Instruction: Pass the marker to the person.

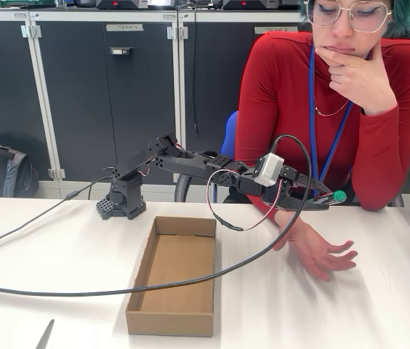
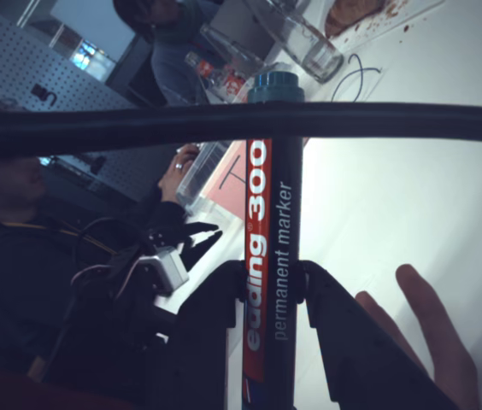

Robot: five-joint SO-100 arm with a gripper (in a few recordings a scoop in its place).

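Already most of the pass is judged done: the marker (image 1: 326, 198) is carried out at right of centre in the fixed view, above the person's (image 1: 336, 94) open hand (image 1: 320, 251), which lies palm up on the table (image 1: 379, 305). Release into that hand is left. The box (image 1: 172, 280), at lower centre, is seen to hold nothing. The gripper (image 2: 273, 286) is closed on the marker's (image 2: 268, 256) barrel in the wrist view, green cap outward.

Marker (image 2: 271, 256) betw. fingers (image 2: 215, 333)
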